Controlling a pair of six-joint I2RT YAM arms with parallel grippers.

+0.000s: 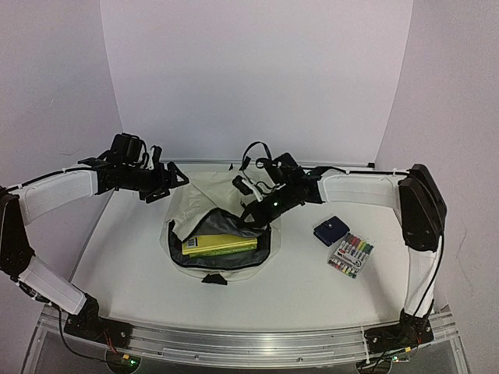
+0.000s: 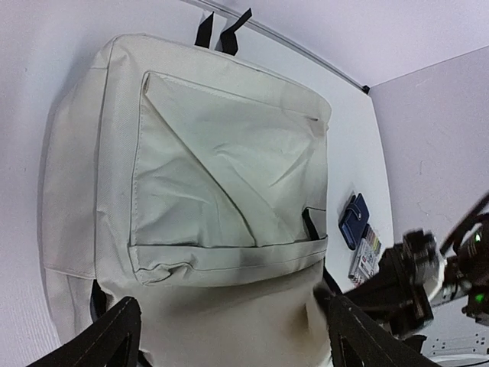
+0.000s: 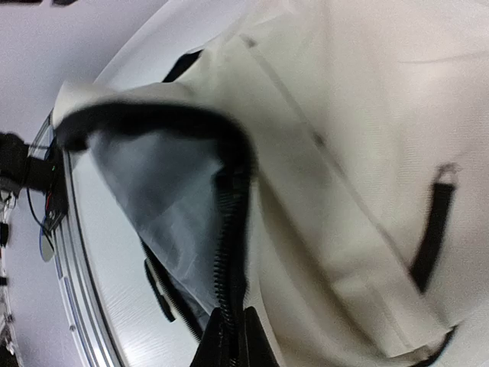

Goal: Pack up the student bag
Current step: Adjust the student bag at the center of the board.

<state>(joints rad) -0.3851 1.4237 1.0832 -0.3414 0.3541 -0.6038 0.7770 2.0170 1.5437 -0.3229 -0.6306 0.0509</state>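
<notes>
My right gripper (image 3: 229, 340) is pinched shut on the zipper edge of the bag (image 1: 192, 204), which lies mid-table, mouth toward me, with a book (image 1: 220, 244) inside. My left gripper (image 2: 229, 329) hangs wide open over the bag's front, holding nothing. I judge I'm opening the mouth; next, lift that edge so the pouch (image 1: 331, 231) and markers (image 1: 351, 255) fit

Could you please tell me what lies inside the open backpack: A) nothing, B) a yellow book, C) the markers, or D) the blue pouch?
B: the overhead view shows a yellow book inside the open backpack, while the markers and pouch lie outside it.
</notes>
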